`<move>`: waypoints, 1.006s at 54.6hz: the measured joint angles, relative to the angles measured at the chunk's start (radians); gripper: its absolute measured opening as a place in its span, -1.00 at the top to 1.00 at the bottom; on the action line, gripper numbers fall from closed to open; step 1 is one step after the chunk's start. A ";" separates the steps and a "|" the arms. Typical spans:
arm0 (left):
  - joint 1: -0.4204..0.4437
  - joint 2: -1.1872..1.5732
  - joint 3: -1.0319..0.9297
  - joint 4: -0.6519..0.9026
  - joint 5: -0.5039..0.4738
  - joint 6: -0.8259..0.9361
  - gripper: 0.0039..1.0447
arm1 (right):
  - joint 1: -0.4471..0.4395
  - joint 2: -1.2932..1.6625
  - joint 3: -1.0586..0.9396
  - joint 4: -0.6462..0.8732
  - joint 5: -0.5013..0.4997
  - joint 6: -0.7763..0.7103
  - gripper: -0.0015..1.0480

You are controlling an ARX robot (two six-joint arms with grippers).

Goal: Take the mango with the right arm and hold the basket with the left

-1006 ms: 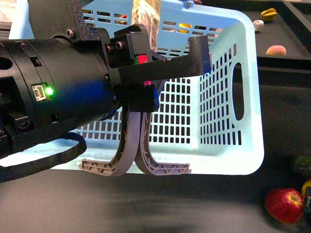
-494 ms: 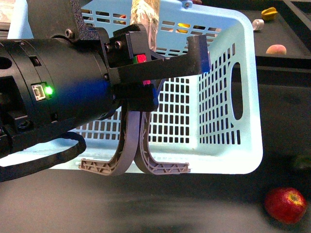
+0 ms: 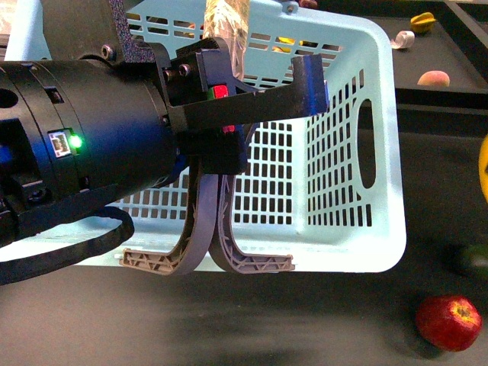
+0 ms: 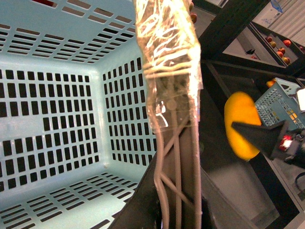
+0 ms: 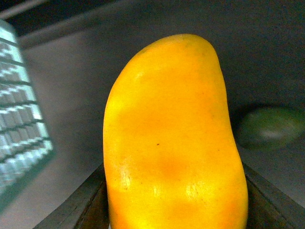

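The turquoise basket (image 3: 343, 160) fills the middle of the front view. Its two grey-brown handles (image 4: 176, 162) stand together, wrapped in clear film near the top. My left gripper (image 3: 252, 107) is shut on these handles, and the black arm with its green light hides the basket's left half. In the right wrist view the yellow-orange mango (image 5: 171, 138) fills the picture, held upright with my right gripper (image 5: 174, 210) shut on its lower part. From the left wrist view the mango (image 4: 240, 126) hangs off the table beside the basket. Only a yellow sliver of the mango (image 3: 484, 175) shows at the front view's right edge.
A red apple (image 3: 448, 322) lies on the dark table at the front right, with a dark green fruit (image 3: 473, 261) just behind it. A peach-coloured fruit (image 3: 433, 78) and a yellow star-shaped fruit (image 3: 422, 21) sit at the back right. The green fruit (image 5: 269, 126) lies behind the mango.
The mango has left its spot next to the apple and now shows higher at the right edge. The basket's right wall has shifted slightly to the left.
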 joint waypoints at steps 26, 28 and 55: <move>0.000 0.000 0.000 0.000 0.000 0.000 0.87 | 0.404 -0.221 0.095 -0.141 0.143 0.132 -0.17; 0.000 0.000 0.000 0.000 0.000 0.000 0.87 | 0.431 -0.201 0.109 -0.141 0.161 0.135 -0.17; 0.000 0.000 0.000 0.000 0.000 -0.001 0.87 | 0.598 -0.050 0.212 -0.128 0.311 0.193 -0.77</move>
